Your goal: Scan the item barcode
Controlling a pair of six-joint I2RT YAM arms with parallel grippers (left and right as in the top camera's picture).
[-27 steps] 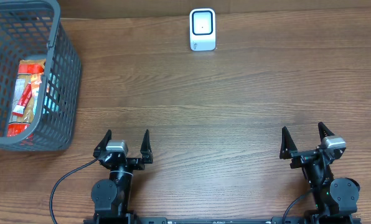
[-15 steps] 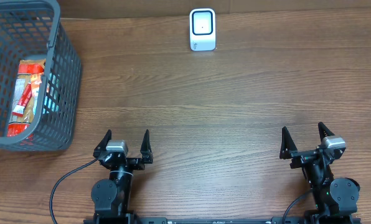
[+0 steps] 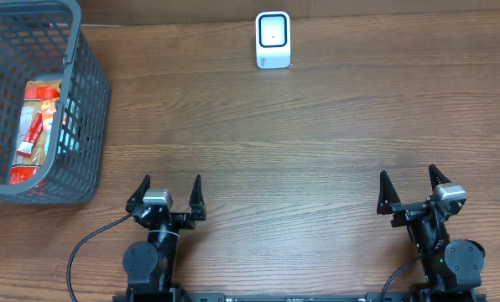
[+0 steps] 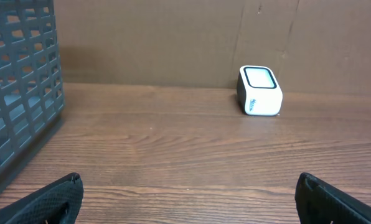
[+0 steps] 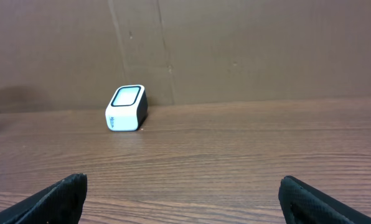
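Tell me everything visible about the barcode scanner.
The barcode scanner is a small white box with rounded corners, plastic by its look. A pale window framed in black fills its sloped face, with small print below, too small to read; its sides look dark. It stands upright on the wooden table near its far edge. Nothing but the table touches it.

Light fell evenly from above, moderately bright, and the overhead view was sharp: grain showed across the table [image 3: 317, 126] without glare. The basket [image 3: 86, 109] threw only a faint, soft shadow. Both wrist views were dimmer and warmer. There the scanner [image 4: 259, 91] was crisp, its white face not blown out, while the near fingers [image 4: 48, 199] were dark, blurred shapes in the lower corners.
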